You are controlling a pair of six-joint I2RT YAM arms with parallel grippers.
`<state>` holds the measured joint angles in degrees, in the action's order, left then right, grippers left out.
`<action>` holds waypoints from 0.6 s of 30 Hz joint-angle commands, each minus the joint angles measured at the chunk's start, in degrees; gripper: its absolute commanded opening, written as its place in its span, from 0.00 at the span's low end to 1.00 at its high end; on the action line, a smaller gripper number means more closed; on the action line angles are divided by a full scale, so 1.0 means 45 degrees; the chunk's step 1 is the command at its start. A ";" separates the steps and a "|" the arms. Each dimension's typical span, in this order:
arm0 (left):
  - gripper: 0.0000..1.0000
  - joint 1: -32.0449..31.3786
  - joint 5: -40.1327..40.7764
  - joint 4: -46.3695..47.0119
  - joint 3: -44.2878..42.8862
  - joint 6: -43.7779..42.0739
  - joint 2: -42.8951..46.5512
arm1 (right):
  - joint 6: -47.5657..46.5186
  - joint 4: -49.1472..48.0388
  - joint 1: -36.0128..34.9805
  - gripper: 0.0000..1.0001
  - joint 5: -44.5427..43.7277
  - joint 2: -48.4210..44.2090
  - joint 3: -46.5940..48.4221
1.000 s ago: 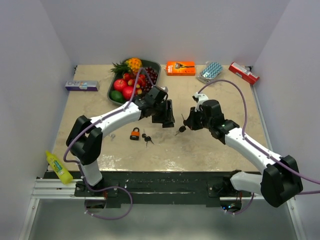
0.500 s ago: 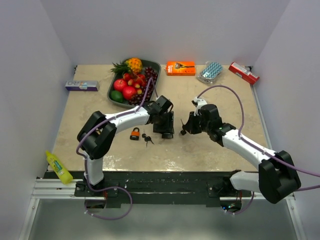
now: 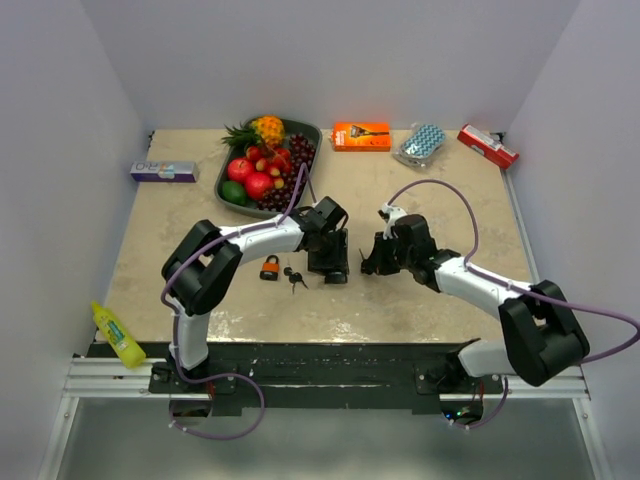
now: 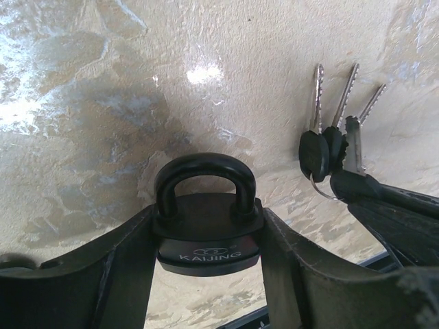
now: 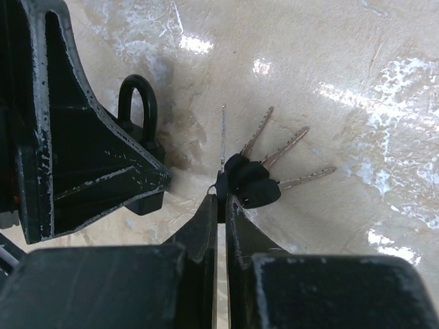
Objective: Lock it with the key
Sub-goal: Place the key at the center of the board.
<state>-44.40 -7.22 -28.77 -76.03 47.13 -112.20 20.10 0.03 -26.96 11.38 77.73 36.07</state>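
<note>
Left wrist view: my left gripper, part open, clamps the black padlock between its fingers, shackle pointing ahead. My right gripper pinches the key bunch tight, just beside the padlock.

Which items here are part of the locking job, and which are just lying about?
In the job: black padlock in the left gripper; key bunch in the right gripper.

Lying about: orange padlock, loose keys, fruit tray, orange box, blister pack, red box, white box, yellow bottle.
</note>
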 commanded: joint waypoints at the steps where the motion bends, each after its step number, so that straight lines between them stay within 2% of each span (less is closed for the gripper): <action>1: 0.11 -0.0094 0.0043 0.0203 0.0235 0.0229 -0.0379 | 0.0124 -0.0925 0.0054 0.00 0.0109 0.0341 -0.0087; 2: 0.18 -0.0094 0.0043 0.0184 0.0216 0.0229 -0.0437 | 0.0162 -0.0887 0.0092 0.00 0.0089 0.0440 -0.0087; 4: 0.22 -0.0094 0.0082 0.0106 0.0158 0.0209 -0.0476 | 0.0260 -0.0789 0.0306 0.00 0.0147 0.0557 -0.0106; 8: 0.41 -0.0074 0.0160 -0.0012 0.0138 0.0170 -0.0593 | 0.0358 -0.0516 0.0425 0.00 0.0363 0.1064 0.0069; 12: 0.50 -0.0074 0.0218 -0.0090 0.0138 0.0170 -0.0632 | 0.0417 -0.0145 0.0483 0.00 0.0382 0.1397 0.0323; 18: 0.71 0.0023 0.0160 -0.0070 0.0157 0.0131 -0.0652 | 0.0494 -0.0046 0.0483 0.00 0.0440 0.1398 0.0284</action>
<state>-44.31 -7.22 -28.67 -76.05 47.51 -112.40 21.69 -1.37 -24.95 12.91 83.61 36.42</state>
